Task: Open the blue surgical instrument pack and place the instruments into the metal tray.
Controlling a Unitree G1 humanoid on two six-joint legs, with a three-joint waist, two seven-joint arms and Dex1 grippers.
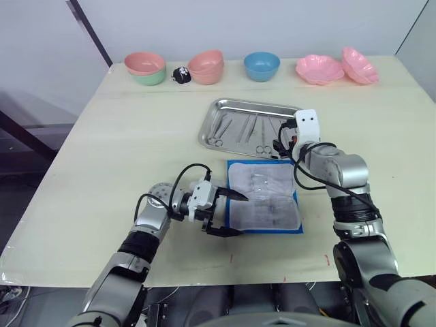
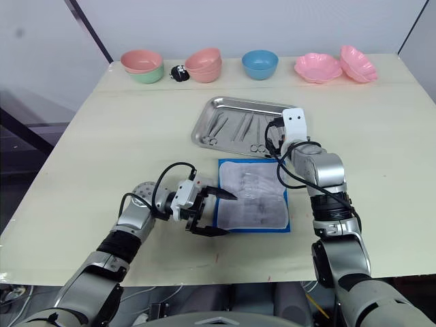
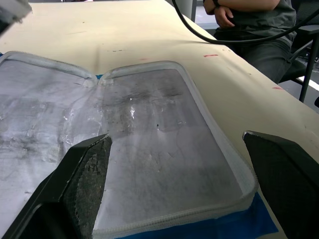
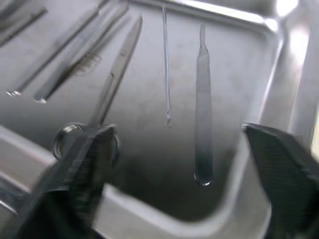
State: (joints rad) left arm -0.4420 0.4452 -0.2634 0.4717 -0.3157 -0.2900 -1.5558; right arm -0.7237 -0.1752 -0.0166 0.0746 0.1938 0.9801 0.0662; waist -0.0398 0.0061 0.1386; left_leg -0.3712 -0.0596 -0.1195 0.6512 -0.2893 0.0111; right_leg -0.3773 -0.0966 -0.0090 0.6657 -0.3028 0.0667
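- The left gripper (image 1: 229, 213) has its fingers (image 3: 82, 174) spread wide and released, straddling the near-left edge of the blue surgical instrument pack (image 1: 264, 197) without grasping it.
- The right gripper (image 4: 174, 164) hovers over the near-right corner of the metal tray (image 1: 216, 111), fingers (image 4: 284, 169) spread apart and empty.
- The pack lies unfolded flat on the tabletop (image 1: 122, 143), pale lining up, its long axis running near to far; it sits just near of the tray.
- The instruments (image 1: 238, 129) lie in the tray, mostly pointing near to far, some tilted; ring-handled scissors (image 4: 107, 94) rest with rings at the near rim, beside a thin probe (image 4: 165, 64) and a slim flat handle (image 4: 202, 104).
- The tray's long axis runs left to right.
- Along the far edge stand stacked pink and green bowls (image 1: 145, 67), a small black object (image 1: 181, 75), more pink bowls (image 1: 206, 66), a blue bowl (image 1: 261, 65) and two pink scalloped dishes (image 1: 337, 67).
- A seated person (image 3: 249, 25) appears beyond the tabletop's near edge.
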